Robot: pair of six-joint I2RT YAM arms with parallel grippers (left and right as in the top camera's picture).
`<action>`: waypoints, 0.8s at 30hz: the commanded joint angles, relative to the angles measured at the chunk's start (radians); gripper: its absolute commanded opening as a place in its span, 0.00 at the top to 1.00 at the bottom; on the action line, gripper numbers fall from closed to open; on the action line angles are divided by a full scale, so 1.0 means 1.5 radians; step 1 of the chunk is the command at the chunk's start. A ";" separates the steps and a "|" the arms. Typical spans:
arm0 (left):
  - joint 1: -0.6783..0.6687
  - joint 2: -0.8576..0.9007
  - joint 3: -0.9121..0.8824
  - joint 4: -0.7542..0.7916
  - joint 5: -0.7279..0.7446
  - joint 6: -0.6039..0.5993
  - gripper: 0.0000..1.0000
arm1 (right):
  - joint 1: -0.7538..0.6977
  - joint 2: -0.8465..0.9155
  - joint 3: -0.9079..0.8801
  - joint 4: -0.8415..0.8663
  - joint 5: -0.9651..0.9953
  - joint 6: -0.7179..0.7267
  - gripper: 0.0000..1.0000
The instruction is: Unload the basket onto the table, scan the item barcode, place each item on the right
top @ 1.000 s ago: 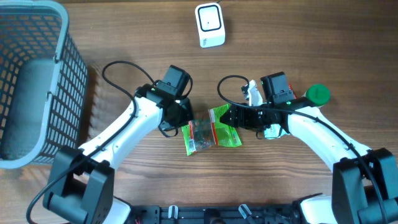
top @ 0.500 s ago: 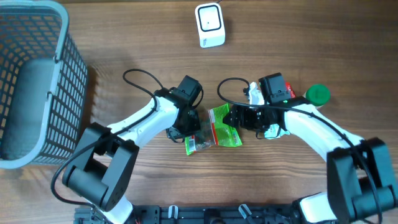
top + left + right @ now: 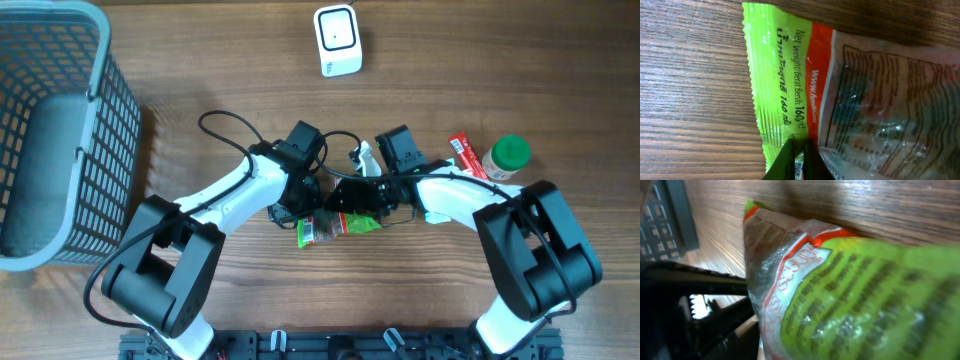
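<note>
The item is a green snack packet [image 3: 366, 224] with an orange stripe and a clear printed window, lying between both arms at the table's middle. My left gripper [image 3: 302, 214] is shut on the packet's green left edge. In the left wrist view its dark jaws [image 3: 799, 161] press on that seam beside the weight print on the packet [image 3: 785, 75]. My right gripper [image 3: 347, 200] covers the packet's upper right part. The packet [image 3: 855, 290] fills the right wrist view, with the dark jaws showing at the lower left. A barcode shows partly at the packet's left end. The white scanner [image 3: 337, 40] stands at the back centre.
A grey wire basket [image 3: 110, 110] takes up the back left. A bottle with a green lid [image 3: 507, 155] and a small red packet [image 3: 466, 155] lie to the right of the right arm. Black cables loop above both wrists.
The right gripper has moved left over the packet and narrowed its jaws on it. The left gripper moved down onto the packet's left edge and has stayed shut there.
</note>
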 commanded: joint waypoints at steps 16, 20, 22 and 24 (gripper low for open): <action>0.135 -0.181 0.143 -0.084 -0.159 0.047 0.96 | -0.073 -0.219 0.042 -0.100 0.062 -0.217 0.96; 0.196 -0.215 0.143 -0.036 -0.161 0.124 0.89 | -0.073 -0.257 0.208 -0.303 0.195 -0.310 0.96; 0.222 -0.213 0.143 -0.006 -0.160 0.154 0.79 | -0.073 -0.248 0.288 -0.372 0.212 -0.344 0.96; 0.243 -0.207 0.143 0.021 -0.160 0.173 0.77 | -0.073 -0.239 0.379 -0.437 0.238 -0.374 0.96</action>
